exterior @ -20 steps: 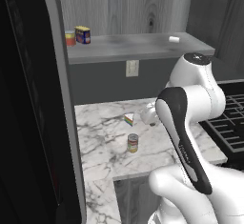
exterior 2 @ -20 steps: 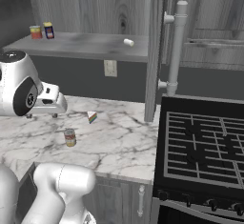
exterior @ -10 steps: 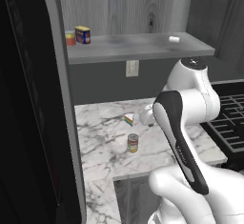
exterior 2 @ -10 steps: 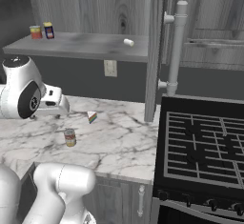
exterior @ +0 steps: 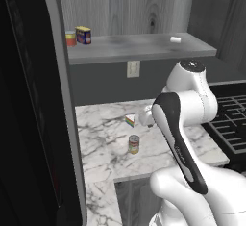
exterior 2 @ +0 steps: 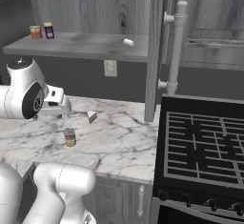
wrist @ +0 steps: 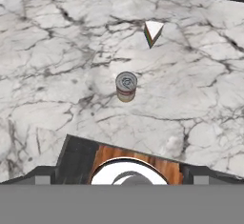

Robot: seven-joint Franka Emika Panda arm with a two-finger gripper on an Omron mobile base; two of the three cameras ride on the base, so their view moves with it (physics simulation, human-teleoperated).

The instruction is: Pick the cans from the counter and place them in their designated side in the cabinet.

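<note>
The glossy white robot arm (exterior: 192, 100) is built of thick, rounded, bulbous shells with a smooth plastic look. A long dark grey, nearly black strip (exterior: 178, 143) with faint light lettering runs along one link, widening into a rounded cap at its upper end. A round white joint housing (exterior 2: 24, 99) carries a dark circular side cover with a small pale mark. The topmost joint cap (exterior: 192, 65) is dark grey with tiny pale marks.

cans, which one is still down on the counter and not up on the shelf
The round can with the silvery top stands alone on the marble counter near the striped wedge. The blue boxy can and the red can sit on the shelf.
</note>
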